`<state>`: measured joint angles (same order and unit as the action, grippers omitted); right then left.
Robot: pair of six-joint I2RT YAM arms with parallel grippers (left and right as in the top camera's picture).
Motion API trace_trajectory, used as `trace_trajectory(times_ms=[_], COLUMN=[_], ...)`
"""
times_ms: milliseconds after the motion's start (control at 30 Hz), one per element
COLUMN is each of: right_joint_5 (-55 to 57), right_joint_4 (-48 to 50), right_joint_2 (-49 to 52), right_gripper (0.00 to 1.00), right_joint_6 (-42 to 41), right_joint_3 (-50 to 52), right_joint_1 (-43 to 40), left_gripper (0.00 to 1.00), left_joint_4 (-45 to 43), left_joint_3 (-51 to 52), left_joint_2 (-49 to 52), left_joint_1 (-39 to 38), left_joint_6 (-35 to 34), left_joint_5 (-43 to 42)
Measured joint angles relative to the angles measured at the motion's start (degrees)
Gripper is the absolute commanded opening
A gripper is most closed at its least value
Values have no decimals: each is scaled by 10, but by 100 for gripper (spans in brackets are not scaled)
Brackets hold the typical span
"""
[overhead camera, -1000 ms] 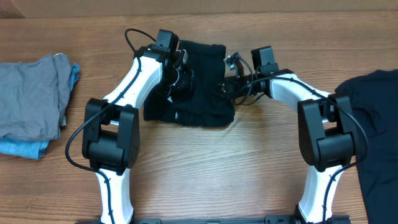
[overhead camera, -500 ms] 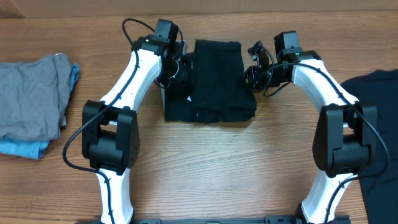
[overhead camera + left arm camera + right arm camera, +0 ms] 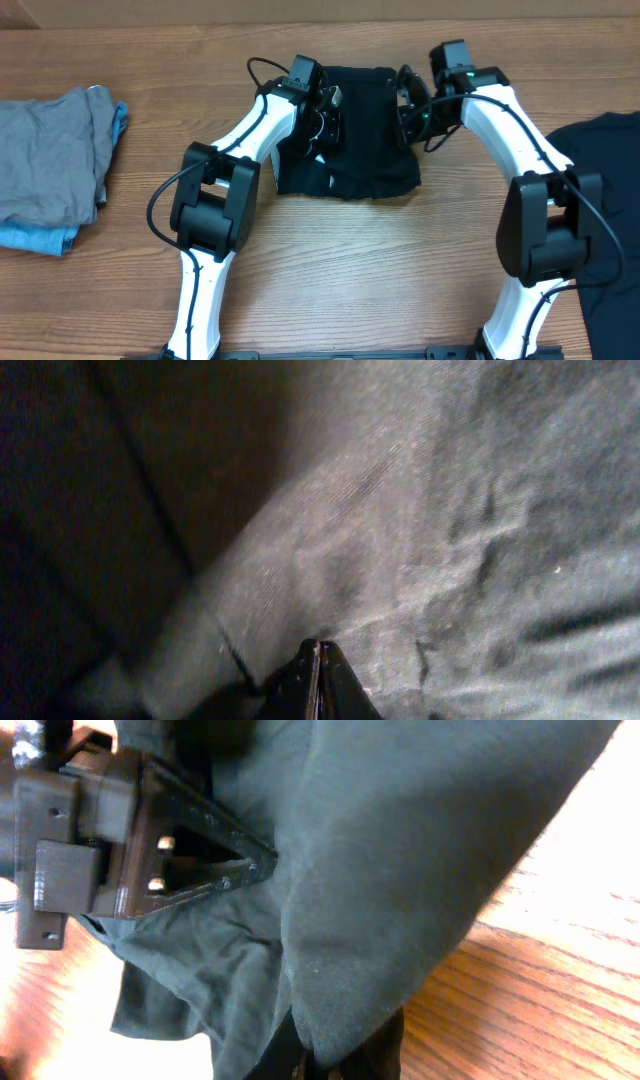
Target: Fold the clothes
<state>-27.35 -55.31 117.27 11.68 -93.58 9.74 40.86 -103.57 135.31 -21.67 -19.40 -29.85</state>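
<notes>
A folded black garment [image 3: 360, 140] lies at the table's back centre, and my two grippers meet it from either side. My left gripper [image 3: 328, 118] is over its left part. In the left wrist view its fingers [image 3: 318, 650] are pressed together on wrinkled dark cloth [image 3: 450, 510]. My right gripper [image 3: 405, 112] is at the garment's right edge. In the right wrist view, cloth [image 3: 400, 870] hangs from its shut fingertips [image 3: 340, 1065], and the left gripper [image 3: 268, 865] touches the same fold. A second black garment [image 3: 605, 200] lies spread at the right edge.
A grey garment [image 3: 50, 150] lies on a light-blue one [image 3: 40, 238] at the left edge. Bare wooden table [image 3: 350, 260] shows in front of the folded garment and between the arm bases.
My left gripper has swung right onto the garment and shut. The right gripper has shifted right. The folded garment has slid a little to the right.
</notes>
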Motion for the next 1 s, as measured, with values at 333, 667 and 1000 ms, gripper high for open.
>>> trace_trajectory(times_ms=[333, 667, 1000], right_joint_5=[124, 128, 139], right_joint_4=[-7, 8, 61], right_joint_2=[0, 0, 0], right_gripper=[4, 4, 4], right_joint_6=[2, 2, 10], right_joint_3=[-28, -28, -28], right_joint_1=[167, 179, 252], left_gripper=[4, 4, 4], left_joint_4=[32, 192, 219], left_joint_3=[-31, -136, -109], left_joint_2=[8, 0, 0], left_joint_1=[15, 113, 115], left_joint_6=[10, 33, 42], left_joint_5=[-10, 98, 171])
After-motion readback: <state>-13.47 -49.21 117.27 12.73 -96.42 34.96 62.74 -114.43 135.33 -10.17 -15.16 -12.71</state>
